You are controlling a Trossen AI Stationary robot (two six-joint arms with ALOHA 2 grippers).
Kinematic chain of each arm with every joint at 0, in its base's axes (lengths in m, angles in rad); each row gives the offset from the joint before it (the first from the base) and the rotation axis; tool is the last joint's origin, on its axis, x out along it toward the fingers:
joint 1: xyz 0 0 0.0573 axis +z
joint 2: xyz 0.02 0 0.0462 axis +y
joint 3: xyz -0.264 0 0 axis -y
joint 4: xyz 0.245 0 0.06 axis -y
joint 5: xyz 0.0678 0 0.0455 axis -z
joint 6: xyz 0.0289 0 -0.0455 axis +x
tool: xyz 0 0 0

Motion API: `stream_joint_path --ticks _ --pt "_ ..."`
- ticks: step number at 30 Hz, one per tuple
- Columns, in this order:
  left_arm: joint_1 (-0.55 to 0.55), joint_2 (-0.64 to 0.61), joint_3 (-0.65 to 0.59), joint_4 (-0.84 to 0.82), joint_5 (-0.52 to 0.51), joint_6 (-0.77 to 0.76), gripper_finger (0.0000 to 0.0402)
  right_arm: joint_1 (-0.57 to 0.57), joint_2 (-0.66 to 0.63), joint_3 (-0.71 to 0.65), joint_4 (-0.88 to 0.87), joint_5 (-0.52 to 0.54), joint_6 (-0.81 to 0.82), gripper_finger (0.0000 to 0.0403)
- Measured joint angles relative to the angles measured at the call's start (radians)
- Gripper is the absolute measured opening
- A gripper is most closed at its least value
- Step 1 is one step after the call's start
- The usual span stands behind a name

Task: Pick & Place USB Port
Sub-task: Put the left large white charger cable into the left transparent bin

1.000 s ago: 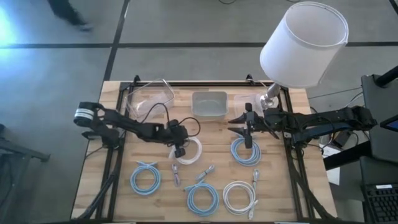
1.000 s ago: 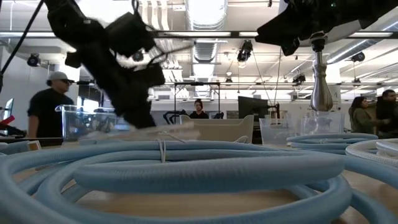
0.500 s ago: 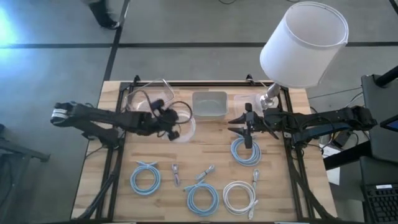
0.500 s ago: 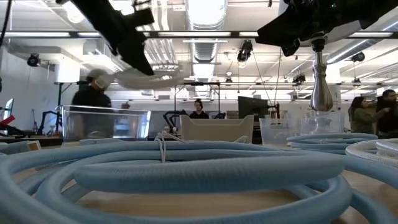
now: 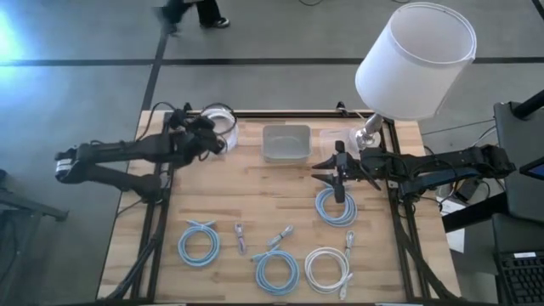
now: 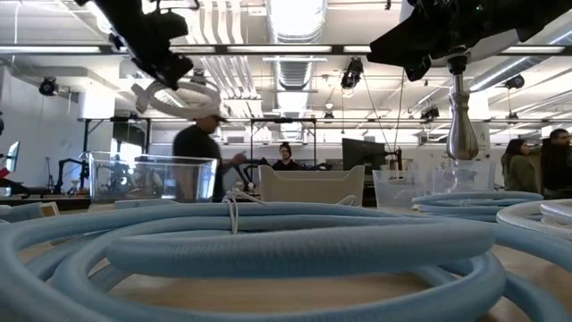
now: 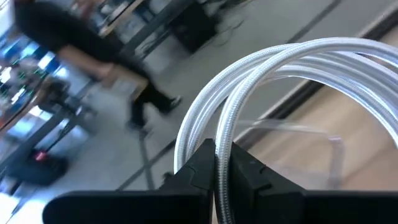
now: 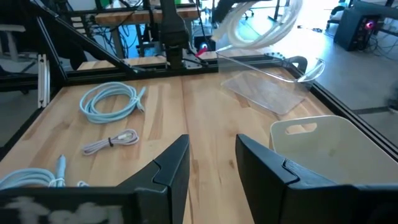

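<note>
A white braided USB cable, wound into a coil (image 5: 220, 116), is held by my left gripper (image 5: 206, 138) in the air over the clear container (image 6: 152, 174) at the table's far left corner. In the low view the coil (image 6: 179, 95) hangs just under the left gripper (image 6: 154, 55), well above the container's rim. My right gripper (image 5: 327, 171) waits open at the table's right middle, over a light blue cable coil (image 5: 336, 206). Its own view shows both fingers of the gripper (image 8: 211, 167) apart with nothing between them. My left gripper is shut on the white coil at one spot of its loop (image 7: 224, 146). A single strand is pinched between the two fingers. The rest of the loop (image 7: 292, 56) stands out past the fingertips, lifted clear of the table and the container.
A grey bin (image 5: 286, 142) and a small clear tub (image 5: 333, 136) sit along the far edge. A lamp with a white shade (image 5: 415, 59) stands at the far right corner. Two blue coils (image 5: 198, 242) (image 5: 277, 270), a white coil (image 5: 327, 268) and small loose cables (image 5: 240, 236) lie near the front.
My left gripper has risen from the middle of the table and swung toward the far left corner, staying shut on the white coil. The coil has been lifted clear of the table and now hangs over the clear container. A person walks past behind the table.
</note>
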Motion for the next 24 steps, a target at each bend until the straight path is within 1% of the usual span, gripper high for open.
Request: stream_joint_path --ticks 4,7,10,13,18,21,24 --pt "0.127 0.018 -0.043 -0.002 0.047 0.007 0.0027 0.0 0.0 0.0 0.0 0.0 0.001 0.012" --pt "0.209 0.042 -0.083 -0.004 0.05 0.023 0.0027 0.0 0.0 0.0 0.0 0.0 0.019 0.0118" --pt "0.267 0.064 -0.12 0.019 0.045 0.037 0.0027 0.0 0.0 0.0 -0.002 0.0 0.028 0.0119" --pt "0.298 0.086 -0.149 0.055 0.038 0.08 0.0027 0.0 0.0 0.0 -0.019 0.0 0.027 0.0122" --pt "0.31 0.119 -0.205 0.193 0.033 0.181 0.0027 0.0 0.0 0.0 -0.023 0.0 0.027 0.0121" --pt "0.31 0.144 -0.229 0.261 0.072 0.232 0.0028 0.0 0.0 0.0 -0.023 0.0 0.027 0.0117" --pt "0.31 0.174 -0.251 0.311 0.097 0.239 0.0028 0.0 0.0 0.0 -0.023 0.0 0.027 0.0114"
